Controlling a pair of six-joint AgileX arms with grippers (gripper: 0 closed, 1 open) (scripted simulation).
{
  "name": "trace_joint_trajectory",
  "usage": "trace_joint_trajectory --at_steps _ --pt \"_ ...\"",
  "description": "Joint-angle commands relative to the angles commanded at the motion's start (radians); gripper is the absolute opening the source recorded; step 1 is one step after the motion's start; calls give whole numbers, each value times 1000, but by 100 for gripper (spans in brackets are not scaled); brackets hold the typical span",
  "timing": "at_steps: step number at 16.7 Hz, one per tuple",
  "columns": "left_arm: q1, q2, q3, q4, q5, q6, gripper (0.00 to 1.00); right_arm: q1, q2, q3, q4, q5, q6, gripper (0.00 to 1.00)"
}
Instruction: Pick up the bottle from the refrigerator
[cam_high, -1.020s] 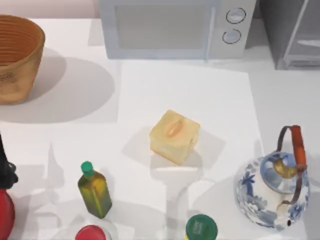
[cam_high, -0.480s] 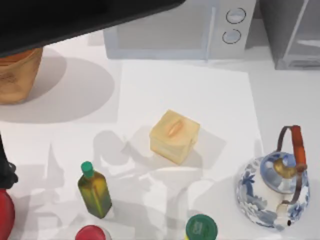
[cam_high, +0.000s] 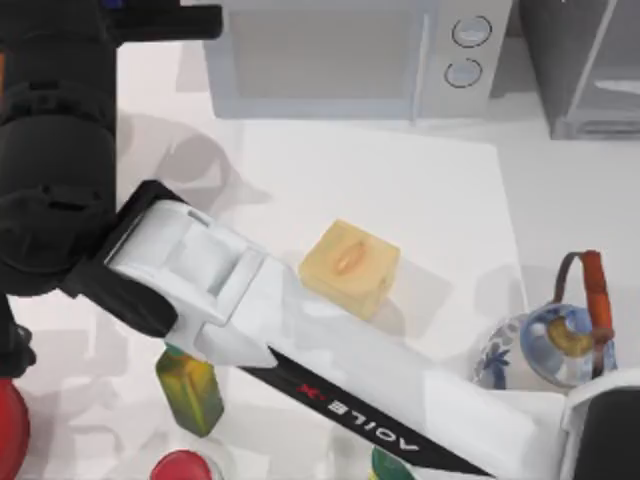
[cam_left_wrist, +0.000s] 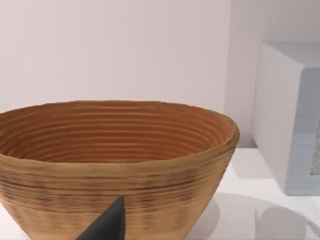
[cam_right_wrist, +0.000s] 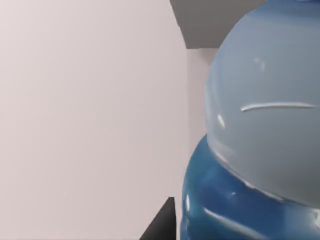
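Observation:
The bottle (cam_right_wrist: 260, 125) bulks very close in the right wrist view, a pale blue rounded body above a bright blue band, against a plain white wall. The refrigerator (cam_high: 590, 70), grey with a paler framed door, stands at the table's back right corner in the top view. My right arm (cam_high: 330, 390) stretches high over the table from the front right; its white link ends in a black wrist section (cam_high: 55, 150) at the back left. Its hold on the bottle cannot be made out. My left arm (cam_high: 10, 345) stays parked at the left edge.
A white microwave (cam_high: 350, 60) stands at the back centre. A woven basket (cam_left_wrist: 115, 150) is close in the left wrist view. On the table are a yellow box (cam_high: 350, 262), an olive-green bottle (cam_high: 190, 395), a blue-and-white teapot (cam_high: 555, 345) and a red lid (cam_high: 182, 467).
The right arm has swung into the top view. A second ago it was absent, half a second ago a black shape crossed the back left, and now it covers the basket and front centre.

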Motion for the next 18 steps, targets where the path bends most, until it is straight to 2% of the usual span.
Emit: trace_joint_trajectory --at_steps 4,8,18 --pt "0 0 0 0 0 0 100 -162 27 364 -32 6 255 0" --pt "0 0 0 0 0 0 100 -215 18 576 -43 41 402 0" --pt "0 0 0 0 0 0 100 -214 1 611 -42 62 438 0"
